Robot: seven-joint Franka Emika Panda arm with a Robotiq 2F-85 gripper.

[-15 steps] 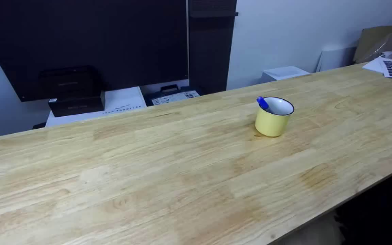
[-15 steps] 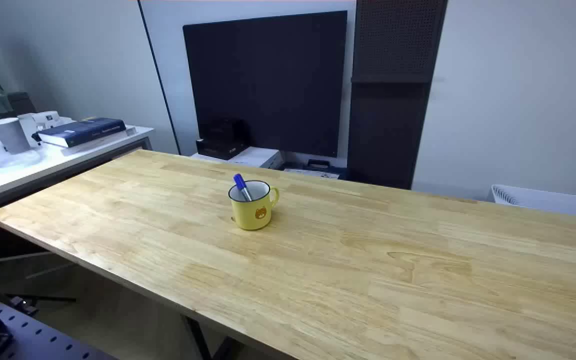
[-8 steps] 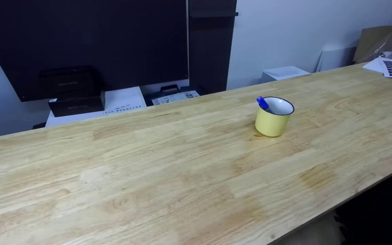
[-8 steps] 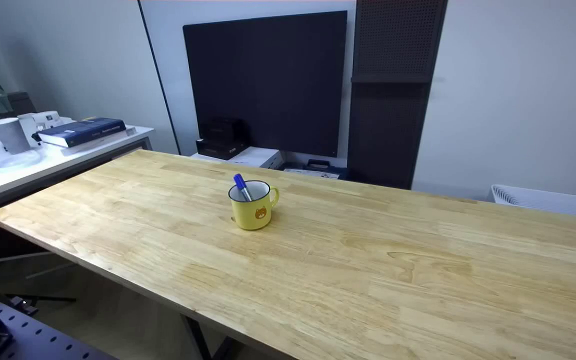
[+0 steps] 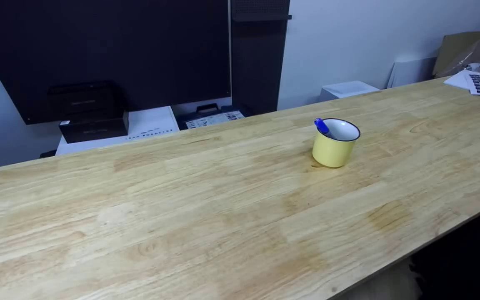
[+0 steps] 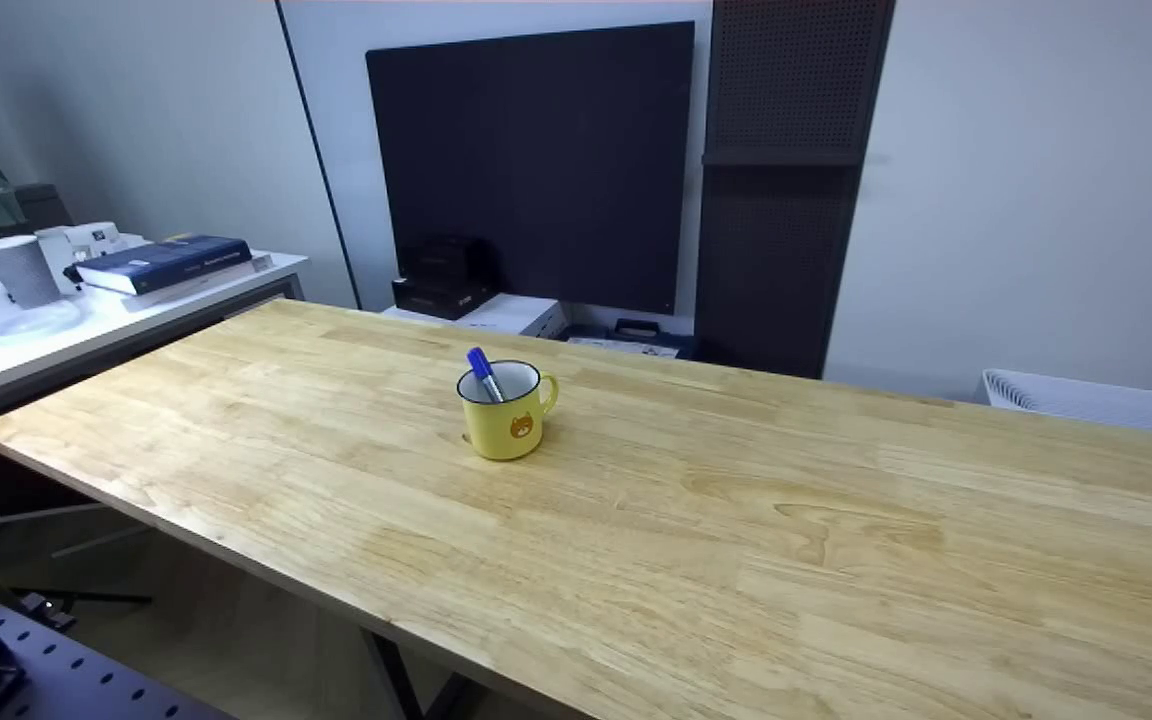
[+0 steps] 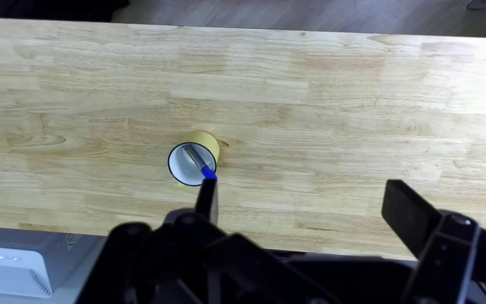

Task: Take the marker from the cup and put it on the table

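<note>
Wrist view: black fingers, wide apart, gripping nothing; slim blue-capped grey marker leaning inside squat yellow white-lined cup; removal, placing on light-wood table both outstanding.

On the table, a mug; in it, a marker, leaning left in both exterior views (cap end above the rim). Behind the table in both exterior views, a carton with a box on it, and a carrying case to their right. Left of the table in an exterior view, a side desk bearing a book and, farther left, a paper cup.
</note>
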